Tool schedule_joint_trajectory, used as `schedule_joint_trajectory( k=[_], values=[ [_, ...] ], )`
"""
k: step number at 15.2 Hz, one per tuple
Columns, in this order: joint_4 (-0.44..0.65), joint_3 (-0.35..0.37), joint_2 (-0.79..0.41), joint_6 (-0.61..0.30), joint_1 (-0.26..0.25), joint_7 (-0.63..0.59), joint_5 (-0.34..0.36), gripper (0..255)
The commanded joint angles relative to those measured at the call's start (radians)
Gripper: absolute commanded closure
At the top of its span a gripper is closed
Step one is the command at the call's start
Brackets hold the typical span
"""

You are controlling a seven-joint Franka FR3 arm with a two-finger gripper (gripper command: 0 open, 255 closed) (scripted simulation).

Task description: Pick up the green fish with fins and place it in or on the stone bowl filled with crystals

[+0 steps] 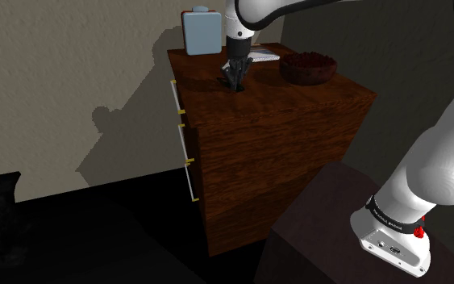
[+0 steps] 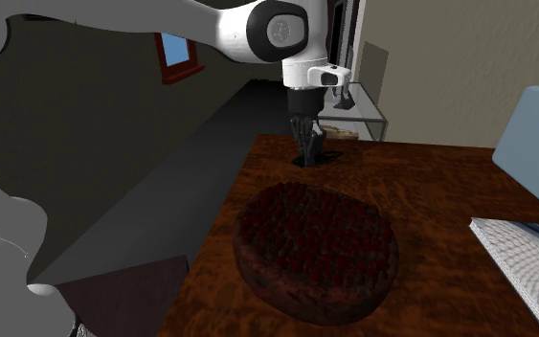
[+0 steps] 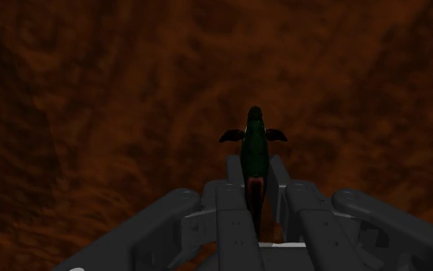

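Clasping the dark green fish [image 3: 254,145] by its tail end between the narrowed fingers of the black gripper [image 3: 254,165], head and side fins poking out past the fingertips. Low at the wooden dresser [image 1: 281,129] top, fish touching it or not, cannot tell. Apart from the dark bowl [image 2: 262,270] of reddish crystals. Beyond, a pale blue box [image 1: 202,32] and a flat book [image 1: 261,55].

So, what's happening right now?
Hand closed on green fish, low at dresser top. Bowl close by. Nothing between them.
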State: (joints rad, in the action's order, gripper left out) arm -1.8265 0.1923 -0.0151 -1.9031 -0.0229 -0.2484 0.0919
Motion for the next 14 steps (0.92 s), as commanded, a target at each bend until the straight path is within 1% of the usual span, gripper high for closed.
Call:
schedule_joint_trajectory(
  k=[1, 3, 14],
  values=[
    [0.0, 0.0, 0.0, 0.0, 0.0, 0.0, 0.0, 255],
    [0.0, 0.0, 0.0, 0.0, 0.0, 0.0, 0.0, 255],
    [0.151, 0.001, -0.003, 0.148, -0.002, 0.011, -0.003, 255]
  ],
)
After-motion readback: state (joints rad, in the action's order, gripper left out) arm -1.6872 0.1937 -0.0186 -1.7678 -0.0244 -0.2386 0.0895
